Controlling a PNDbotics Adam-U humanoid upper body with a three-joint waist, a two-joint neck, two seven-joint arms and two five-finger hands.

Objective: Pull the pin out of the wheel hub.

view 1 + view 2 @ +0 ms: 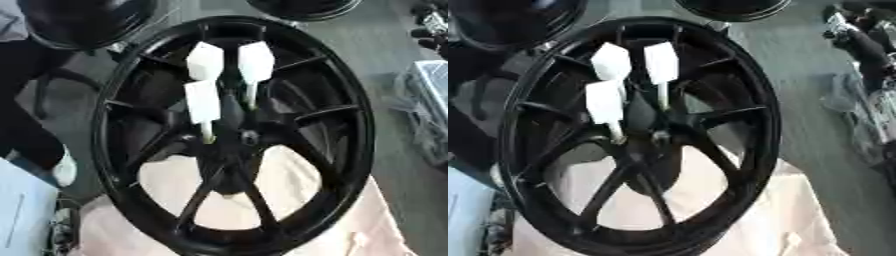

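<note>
Left eye view: looking down on a big black wheel (234, 135), rim tilted a bit, filling most of the picture.
Wheel hub: the dark centre (234, 134) where the spokes meet, roughly mid-picture.
Spokes: thin black ones fanning out to the rim (105, 150), with gaps you can see straight through.
Pins: 3 white pins stuck in around the hub, each with a blocky white handle and a thin pale shaft going down toward the centre.
Upper left pin (205, 62): its handle sits just above the lower one, nearly touching it; can't make out its shaft.
Upper right pin (255, 64): handle beside the upper left one, with a small gap between them, shaft running down to just above the hub.
Lower left pin (202, 102): handle lowest of the 3, shaft ending right beside the hub on its left.
Underneath: pale peach cloth (306, 185) shows through the lower gaps and spreads out below the wheel.
Floor: grey, off to the right (385, 55).
Other wheels: 2 more dark rims at the top edge, 1 top left (87, 22), 1 top middle (302, 7).
Right side: some clear plastic wrapping (420, 110), blurry.
Robot hands: neither one shows in either view, so can't tell you anything about fingers or grip.
</note>
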